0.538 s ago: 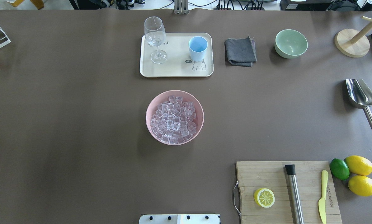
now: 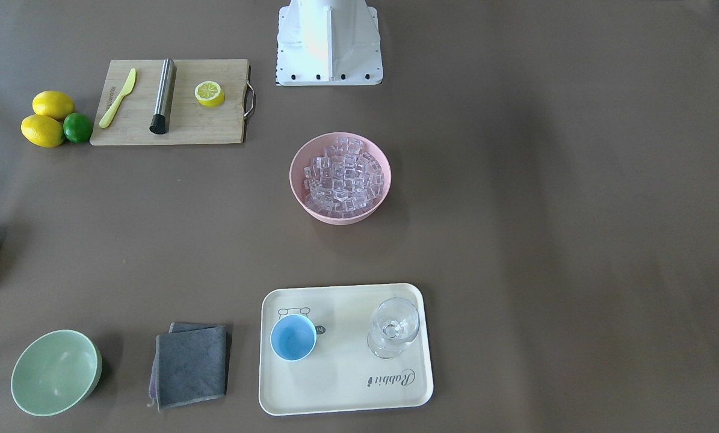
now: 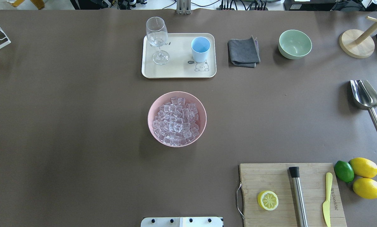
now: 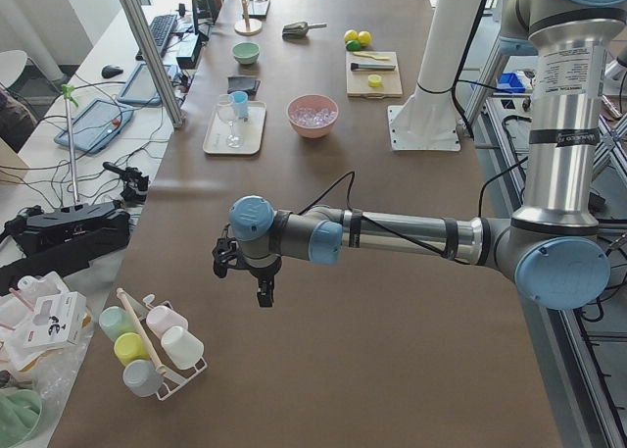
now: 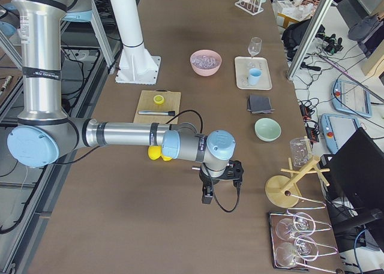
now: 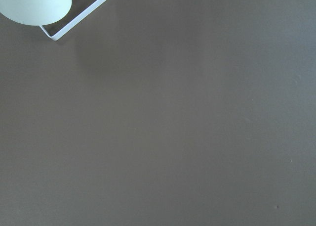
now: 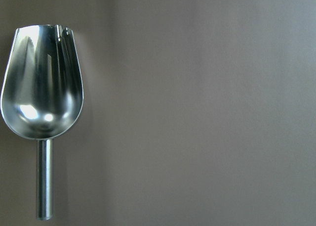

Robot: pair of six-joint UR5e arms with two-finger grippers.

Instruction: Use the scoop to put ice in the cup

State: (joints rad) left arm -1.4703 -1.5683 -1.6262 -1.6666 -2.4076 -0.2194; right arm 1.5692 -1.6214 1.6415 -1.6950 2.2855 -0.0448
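The ice fills a pink bowl at mid-table. The light-blue cup stands upright on a cream tray beyond the bowl. The steel scoop lies on the table at the far right with its handle toward the robot; it also shows in the right wrist view, left of centre and empty. My right gripper hangs above the scoop's area. My left gripper hangs over bare table near a mug rack. Neither gripper shows in the overhead or front views, but both are wide open.
A stemmed glass shares the tray. A grey cloth and a pale green bowl lie to its right. A cutting board holds a half lemon, a steel cylinder and a yellow knife. Lemons and a lime lie beside it.
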